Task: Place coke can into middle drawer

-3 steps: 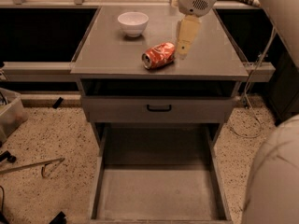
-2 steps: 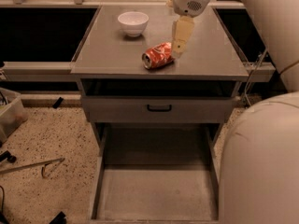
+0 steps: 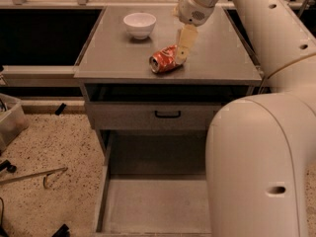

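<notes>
The coke can [image 3: 164, 61], red, dented and with a silver end, lies on its side on the grey cabinet top [image 3: 123, 53], near the front middle. My gripper [image 3: 183, 47] hangs down from the arm just right of the can, its tip right at the can's right end; it holds nothing that I can see. The middle drawer [image 3: 153, 204] is pulled out below, a grey tray with a bare floor.
A white bowl [image 3: 139, 23] stands at the back of the cabinet top. A shut grey drawer front with a black handle [image 3: 168, 114] sits above the open tray. My arm's white body [image 3: 256, 167] covers the right side. Tools lie on the speckled floor [image 3: 34, 177] at the left.
My gripper has moved left and down, from right of the can to right at its right end. The arm's body has swung further into view. The can has not moved.
</notes>
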